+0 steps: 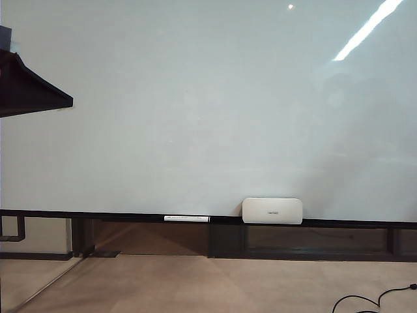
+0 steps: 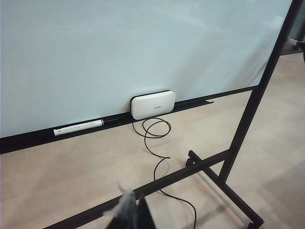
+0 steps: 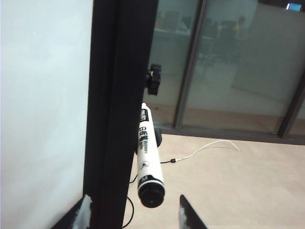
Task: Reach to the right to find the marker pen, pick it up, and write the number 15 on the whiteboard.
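Note:
The whiteboard [image 1: 195, 117] fills the exterior view, and only my left gripper shows there. In the right wrist view the marker pen [image 3: 147, 162], white with a black end cap, hangs along the board's black side post [image 3: 119, 95]. Its cap end points toward my right gripper [image 3: 136, 217]. That gripper is open, and the pen's end and the post lie between its fingertips [image 3: 188, 214], touching neither. My left gripper [image 2: 133, 212] is shut with nothing in it, above the floor in front of the board [image 2: 119, 47]. The number 15 is out of view.
A white rounded box [image 1: 272, 210] and a slim white stick [image 1: 186, 218] sit on the bottom rail. A black cable [image 2: 157, 143] runs over the floor past the stand's foot [image 2: 224, 181]. My left gripper [image 1: 26, 88] juts in at the exterior view's upper left. Glass panels [image 3: 238, 62] stand behind the post.

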`<state>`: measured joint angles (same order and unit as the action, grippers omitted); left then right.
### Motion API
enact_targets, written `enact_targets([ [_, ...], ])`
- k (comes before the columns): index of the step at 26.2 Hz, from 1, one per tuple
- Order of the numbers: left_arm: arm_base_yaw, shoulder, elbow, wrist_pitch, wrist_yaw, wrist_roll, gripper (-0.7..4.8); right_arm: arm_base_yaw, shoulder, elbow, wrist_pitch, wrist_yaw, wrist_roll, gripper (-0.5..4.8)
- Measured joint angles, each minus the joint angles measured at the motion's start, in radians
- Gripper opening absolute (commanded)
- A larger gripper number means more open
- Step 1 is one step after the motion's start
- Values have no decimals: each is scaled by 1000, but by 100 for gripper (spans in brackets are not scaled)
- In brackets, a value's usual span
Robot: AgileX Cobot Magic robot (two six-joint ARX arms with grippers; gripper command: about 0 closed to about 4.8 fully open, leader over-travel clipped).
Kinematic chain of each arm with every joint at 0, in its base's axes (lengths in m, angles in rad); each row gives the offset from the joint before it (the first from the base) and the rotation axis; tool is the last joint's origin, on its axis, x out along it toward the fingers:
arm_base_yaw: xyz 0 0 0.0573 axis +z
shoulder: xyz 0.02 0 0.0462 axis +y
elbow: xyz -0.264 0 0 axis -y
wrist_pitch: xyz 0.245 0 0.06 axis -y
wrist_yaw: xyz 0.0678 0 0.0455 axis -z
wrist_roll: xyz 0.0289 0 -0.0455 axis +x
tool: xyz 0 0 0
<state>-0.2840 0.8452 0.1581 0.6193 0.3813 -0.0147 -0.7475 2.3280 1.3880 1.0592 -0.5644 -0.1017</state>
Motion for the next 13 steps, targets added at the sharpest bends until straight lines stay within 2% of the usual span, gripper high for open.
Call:
enact_targets([
  [13,0,0,0,-4,0,0,-6,0,53,69,-3,11,15,235],
])
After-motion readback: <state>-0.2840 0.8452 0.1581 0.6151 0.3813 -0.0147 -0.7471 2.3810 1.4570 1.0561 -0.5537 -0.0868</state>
